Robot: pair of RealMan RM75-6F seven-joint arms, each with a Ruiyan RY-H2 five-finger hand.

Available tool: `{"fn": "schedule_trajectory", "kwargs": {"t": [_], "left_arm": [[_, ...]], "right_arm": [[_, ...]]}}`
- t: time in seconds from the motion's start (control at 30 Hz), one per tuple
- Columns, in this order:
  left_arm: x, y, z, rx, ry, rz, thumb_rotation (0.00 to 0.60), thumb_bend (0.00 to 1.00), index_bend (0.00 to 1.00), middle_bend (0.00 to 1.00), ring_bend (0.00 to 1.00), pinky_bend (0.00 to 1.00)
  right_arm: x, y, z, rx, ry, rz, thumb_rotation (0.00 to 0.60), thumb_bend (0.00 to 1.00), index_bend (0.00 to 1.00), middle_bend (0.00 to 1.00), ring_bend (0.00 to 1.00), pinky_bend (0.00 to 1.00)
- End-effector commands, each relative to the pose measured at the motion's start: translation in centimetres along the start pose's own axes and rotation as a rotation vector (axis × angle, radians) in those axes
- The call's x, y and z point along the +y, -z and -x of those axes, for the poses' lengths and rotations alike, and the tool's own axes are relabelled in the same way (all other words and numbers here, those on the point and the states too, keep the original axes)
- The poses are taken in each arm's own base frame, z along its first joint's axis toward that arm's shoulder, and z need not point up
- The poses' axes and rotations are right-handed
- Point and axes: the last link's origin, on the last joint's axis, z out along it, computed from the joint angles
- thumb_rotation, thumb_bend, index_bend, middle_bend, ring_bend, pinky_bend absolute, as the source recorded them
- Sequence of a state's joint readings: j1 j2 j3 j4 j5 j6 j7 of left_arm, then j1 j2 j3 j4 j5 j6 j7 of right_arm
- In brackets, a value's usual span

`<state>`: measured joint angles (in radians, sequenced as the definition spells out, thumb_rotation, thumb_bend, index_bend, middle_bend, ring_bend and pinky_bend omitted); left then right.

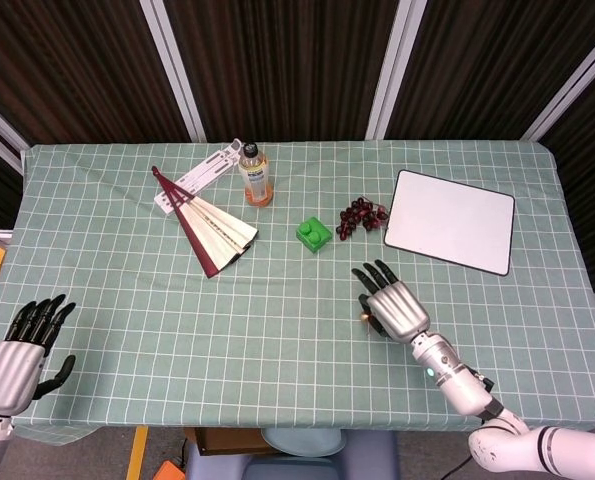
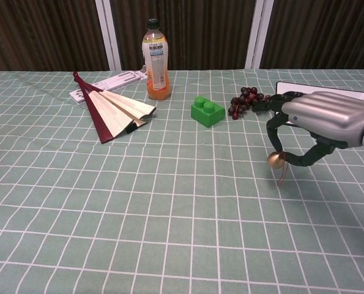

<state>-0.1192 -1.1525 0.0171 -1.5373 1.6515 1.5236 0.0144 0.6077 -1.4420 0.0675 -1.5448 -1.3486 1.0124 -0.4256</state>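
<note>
My right hand [image 2: 319,125] pinches a small gold bell [image 2: 275,160] between thumb and fingertip, held just above the green checked tablecloth [image 2: 139,208]; a thin cord dangles under it. Bell sits at the hand's 8 o'clock in chest view. Grapes [image 2: 244,101] at 11, green brick [image 2: 207,111] further at 10, whiteboard [image 1: 451,220] at 1. Bottle [image 2: 156,51] label unreadable. My left hand [image 1: 19,356] hovers over the near-left table corner, fingers apart, holding nothing.
</note>
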Motion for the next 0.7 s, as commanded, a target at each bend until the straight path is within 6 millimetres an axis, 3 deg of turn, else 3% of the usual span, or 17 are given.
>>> {"fn": "schedule_trajectory", "kwargs": {"t": [0.03, 0.4, 0.7], "left_arm": [[0.0, 0.0, 0.0, -0.002, -0.001, 0.0, 0.6, 0.42, 0.02, 0.0, 0.0, 0.08], [-0.1, 0.0, 0.2, -0.014, 0.0, -0.005, 0.6, 0.42, 0.03, 0.0, 0.0, 0.08], [0.0, 0.2, 0.2, -0.019, -0.003, -0.006, 0.6, 0.42, 0.03, 0.0, 0.0, 0.08]], "right_arm": [[-0.2, -0.3, 0.7, -0.019, 0.001, -0.006, 0.6, 0.57, 0.8, 0.18, 0.0, 0.0], [-0.8, -0.9, 2.4, -0.057, 0.021, -0.013, 0.6, 0.57, 0.71, 0.18, 0.0, 0.0], [-0.5, -0.1, 2.5, -0.09, 0.038, 0.01, 0.6, 0.57, 0.47, 0.16, 0.0, 0.0]]}}
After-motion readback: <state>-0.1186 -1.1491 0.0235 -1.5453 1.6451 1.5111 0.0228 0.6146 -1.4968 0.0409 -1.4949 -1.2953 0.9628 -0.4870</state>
